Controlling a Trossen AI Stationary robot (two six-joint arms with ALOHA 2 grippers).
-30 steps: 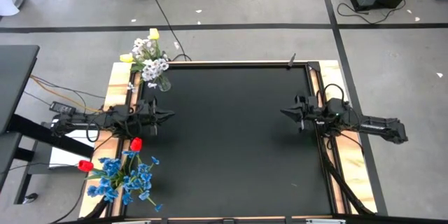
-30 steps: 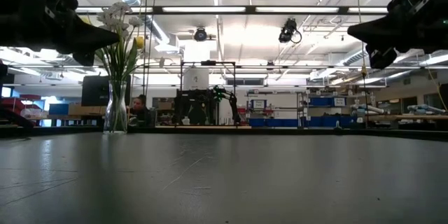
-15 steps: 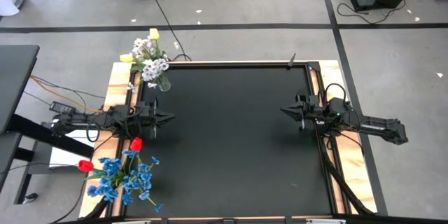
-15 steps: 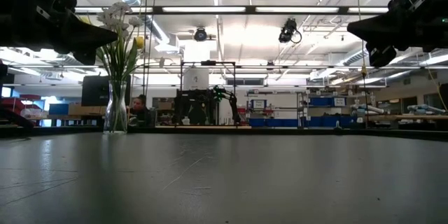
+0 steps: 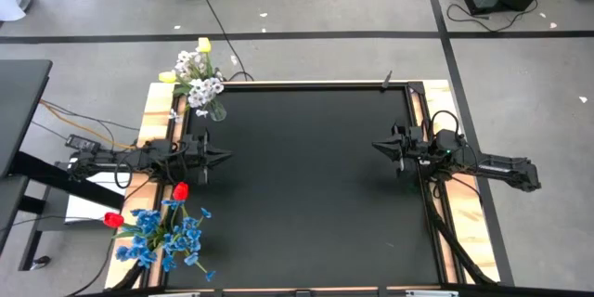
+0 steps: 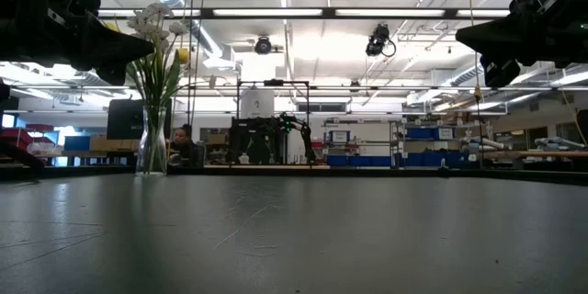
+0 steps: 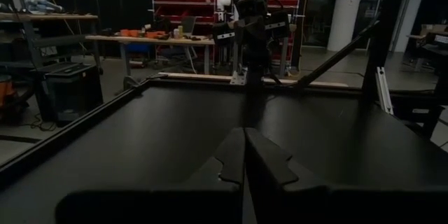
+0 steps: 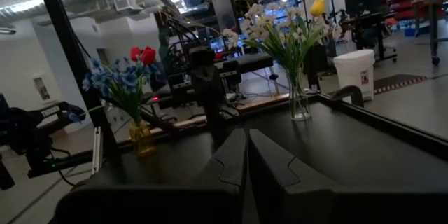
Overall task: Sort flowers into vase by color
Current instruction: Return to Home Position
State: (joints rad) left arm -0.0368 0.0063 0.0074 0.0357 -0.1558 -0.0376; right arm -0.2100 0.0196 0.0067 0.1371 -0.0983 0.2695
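Note:
A clear glass vase (image 5: 216,109) at the table's far left corner holds white blossom clusters (image 5: 197,74) and yellow tulips (image 5: 203,45), stems down in it; the low view shows this vase (image 6: 152,142) upright. At the near left a second vase (image 8: 142,140) holds blue blossoms (image 5: 162,232) and red tulips (image 5: 180,190). My left gripper (image 5: 223,155) hovers shut at the table's left edge between the two vases, pointing level toward the right. My right gripper (image 5: 376,147) hovers shut at the right edge, pointing toward the left. Neither holds anything.
The black table top (image 5: 306,186) lies between the two grippers, with a wooden frame (image 5: 153,111) around it. Cables run along the frame's left and right sides. Beyond the table lies a workshop with benches and shelves.

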